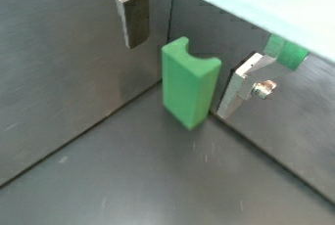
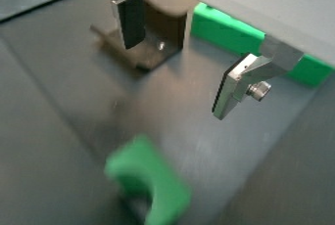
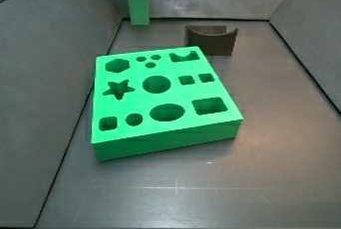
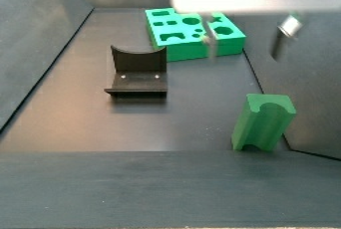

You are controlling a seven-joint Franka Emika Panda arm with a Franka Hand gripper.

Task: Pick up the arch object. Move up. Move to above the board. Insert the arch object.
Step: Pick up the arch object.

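The claw [image 1: 190, 58] hung with fingers apart, holding nothing, above the arch object [image 1: 189, 81] — we saw that green block upright on the dark surface [image 1: 144, 180], near a wall, well apart from the board [image 3: 163, 101] and the brown notched block [image 3: 210, 38].

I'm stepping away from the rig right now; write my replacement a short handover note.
Gripper: open, empty, hovering just above the arch object, fingers either side, not yet around it.
Arch object: upright on the floor near the wall, ungrasped.
Board: flat on the floor, holes free.
Dark notched block: beside the board, not involved.
Done: approach. Left: grasp, lift, carry above board, insert.
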